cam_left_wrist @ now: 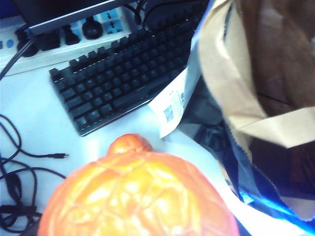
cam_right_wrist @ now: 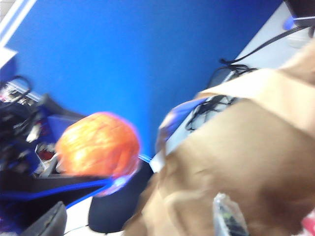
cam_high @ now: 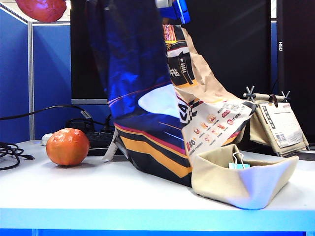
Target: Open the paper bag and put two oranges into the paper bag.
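Note:
The paper bag (cam_high: 147, 113) stands tall on the table, dark blue with striped sides and a brown inside (cam_left_wrist: 275, 64). My right gripper (cam_high: 173, 10) is at the bag's top rim. It stands open, its fingers (cam_right_wrist: 229, 219) wide apart with the bag's brown wall (cam_right_wrist: 236, 147) between them. One wrinkled orange (cam_high: 42, 9) hangs high at the left, level with the bag's top. My left gripper (cam_left_wrist: 140, 221) is shut on that orange (cam_left_wrist: 138, 191), which hides the fingers. It hangs beside the bag's open mouth. The second orange (cam_high: 67, 146) rests on the table left of the bag.
A beige fabric tray (cam_high: 266, 179) with a binder clip (cam_high: 238, 161) lies against the bag's right foot. A black keyboard (cam_left_wrist: 118, 81), a power strip and loose cables (cam_high: 10, 152) sit behind and left of the bag. A blue partition stands at the back left.

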`<state>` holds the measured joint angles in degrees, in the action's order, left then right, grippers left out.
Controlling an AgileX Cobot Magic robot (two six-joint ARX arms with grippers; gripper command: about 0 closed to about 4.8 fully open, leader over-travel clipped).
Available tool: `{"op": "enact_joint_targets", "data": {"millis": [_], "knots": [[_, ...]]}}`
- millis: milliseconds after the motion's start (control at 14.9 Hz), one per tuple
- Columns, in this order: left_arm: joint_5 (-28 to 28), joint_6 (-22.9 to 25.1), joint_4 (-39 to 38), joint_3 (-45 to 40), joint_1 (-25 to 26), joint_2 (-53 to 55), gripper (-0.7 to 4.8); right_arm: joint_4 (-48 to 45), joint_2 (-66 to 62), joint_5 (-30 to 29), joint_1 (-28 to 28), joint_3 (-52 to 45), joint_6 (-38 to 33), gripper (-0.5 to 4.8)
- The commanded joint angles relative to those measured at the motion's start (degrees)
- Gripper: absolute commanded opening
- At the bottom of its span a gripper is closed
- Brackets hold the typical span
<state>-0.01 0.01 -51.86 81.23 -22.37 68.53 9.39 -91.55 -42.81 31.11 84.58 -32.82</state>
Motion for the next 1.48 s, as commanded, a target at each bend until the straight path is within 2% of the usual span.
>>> {"op": "enact_joint_targets", "data": {"millis": [67, 269, 336, 470, 537, 672, 739, 1007, 1075, 1209, 1477], "knots": [[0.35, 0.28, 0.35, 0.31, 0.04, -0.17, -0.06, 0.11, 0.33, -3.76, 0.37, 4.92, -2.45, 3.79], [1.20, 1.18, 0.17, 0.31, 0.04, -0.17, -0.06, 10.97, 0.35, -6.38, 0.94, 13.86, -1.51, 3.79], [1.33, 1.70, 0.00, 0.31, 0.04, -0.17, -0.06, 16.68, 0.35, -5.44, 1.01, 16.37, 0.55, 3.78], [1.31, 3.32, -1.11, 0.31, 0.04, -0.17, -0.06, 34.16, 0.11, 1.38, 1.09, 22.14, 7.78, 3.78], [1.33, 4.02, -1.70, 0.31, 0.04, -0.17, -0.06, 42.25, -1.09, 2.95, 1.22, 25.49, 9.62, 3.78], [1.33, 4.50, -3.23, 0.28, 0.07, -0.17, -0.05, 56.74, -5.70, 3.52, 1.27, 34.56, 13.27, 3.78], [1.33, 4.52, -3.85, 0.28, 0.07, -0.17, -0.05, 60.50, -7.80, 4.39, 1.29, 38.75, 14.34, 3.78], [1.33, 4.52, -5.35, 0.26, 0.07, -0.17, -0.06, 69.07, -14.58, 14.91, 5.68, 55.17, 18.78, 3.78], [1.33, 4.72, -5.73, 0.26, 0.04, -0.17, -0.06, 69.57, -15.50, 15.17, 6.36, 56.52, 19.28, 3.77], [1.33, 4.70, -6.82, 0.26, 0.04, -0.17, -0.06, 69.61, -16.85, 20.06, 7.65, 56.48, 19.37, 3.77], [1.49, 4.66, -7.82, 0.26, 0.04, -0.17, -0.06, 69.61, -20.63, 26.93, 8.92, 56.46, 24.17, 3.68]]}}
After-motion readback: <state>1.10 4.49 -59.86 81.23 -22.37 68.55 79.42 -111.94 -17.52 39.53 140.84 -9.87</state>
